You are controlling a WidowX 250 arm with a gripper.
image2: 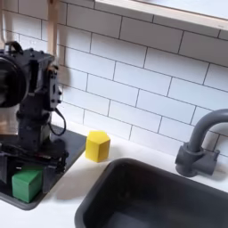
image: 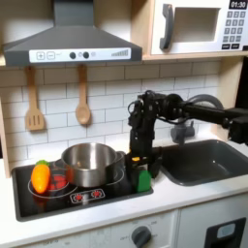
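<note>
In both exterior views my gripper (image: 139, 169) (image2: 20, 166) points straight down over the front right corner of the black toy stove (image: 29, 205) (image2: 62, 165). A green block (image: 143, 181) (image2: 27, 184) sits on that corner between the fingertips, touching or nearly touching them. The fingers are dark and blurred against the stove, so I cannot make out the gap between them. A yellow block (image2: 98, 145) stands on the counter just past the stove in the second exterior view, to the right of the arm.
A steel pot (image: 92, 163) stands mid-stove, with an orange and yellow toy vegetable (image: 41, 176) to its left in the first exterior view. The dark sink (image: 201, 160) (image2: 151, 196) and faucet (image2: 200, 147) lie to the right. A spatula (image: 34, 102) and a wooden spoon (image: 83, 97) hang on the tiled wall.
</note>
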